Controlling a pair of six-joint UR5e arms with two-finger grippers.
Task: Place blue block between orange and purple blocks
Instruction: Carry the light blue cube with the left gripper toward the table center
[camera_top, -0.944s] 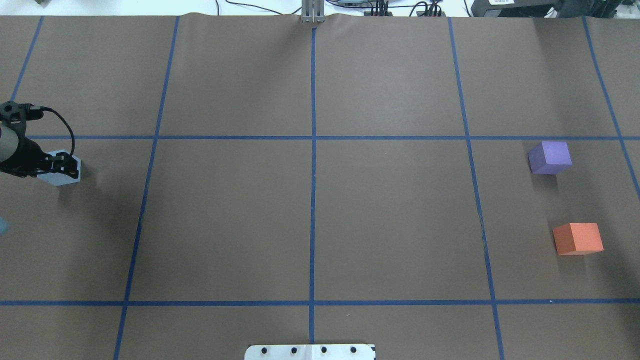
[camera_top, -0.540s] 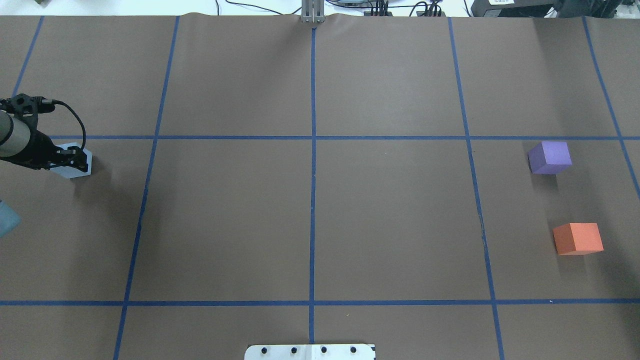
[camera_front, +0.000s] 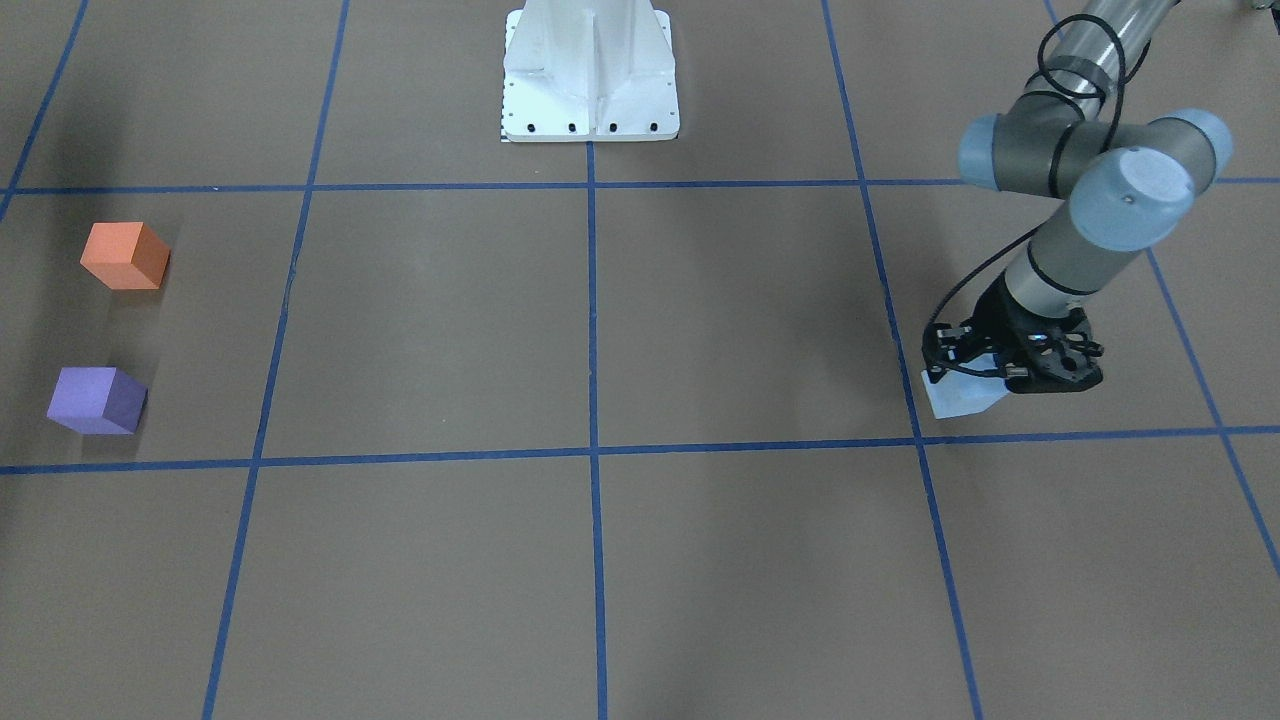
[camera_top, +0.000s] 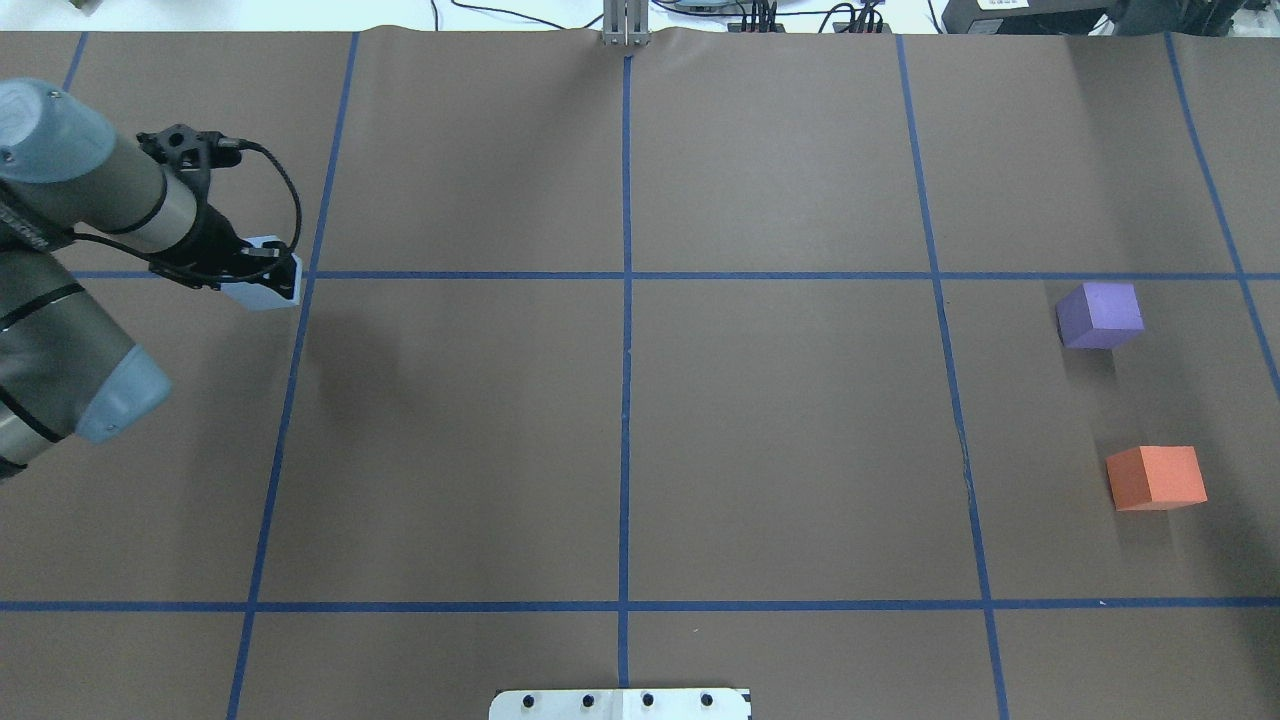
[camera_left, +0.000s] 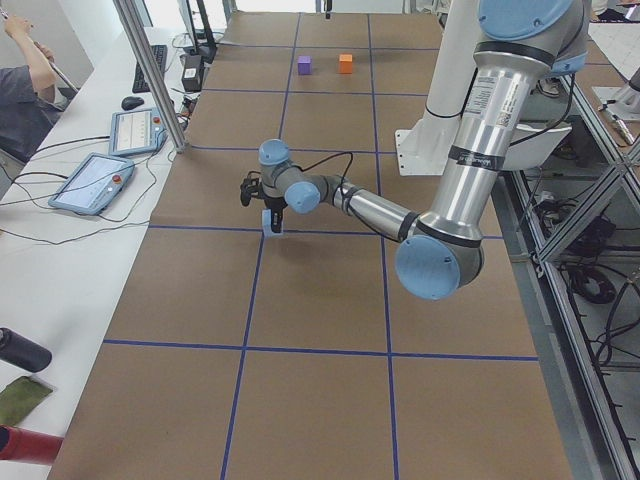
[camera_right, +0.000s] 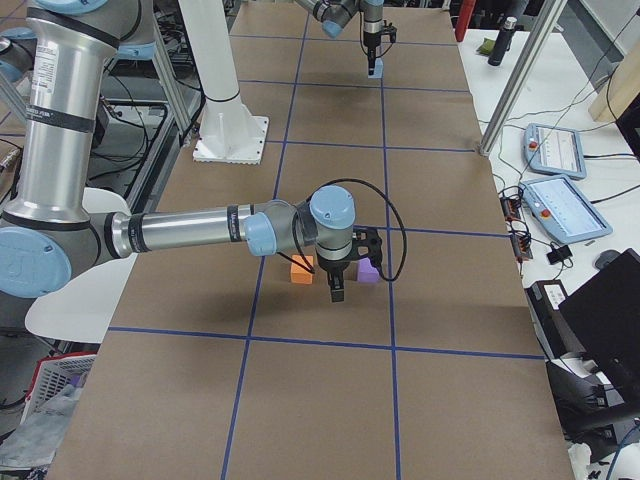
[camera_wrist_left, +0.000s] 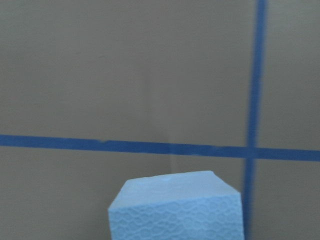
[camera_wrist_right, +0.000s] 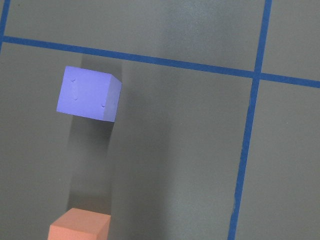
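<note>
Now blue block (camera_top: 265, 293) upper left of overhead frame, clamped by left gripper (camera_top: 262, 268) fingers, seemingly off bench (camera_top: 780, 450). Textured foam look: probably light, slightly squashy, grippy; pinch opposite flat faces. Right gripper (camera_right: 337, 293) fingers: cannot tell.

The tabletop (camera_top: 780, 430) is covered in brown paper, and blue tape lines (camera_top: 626, 400) divide it into a grid. At the left of the exterior left view, a white bench (camera_left: 60, 270) carries two tablets (camera_left: 92, 183) near a slanted metal post (camera_left: 150, 75). A dark bottle (camera_left: 20, 350) lies at the lower left.
</note>
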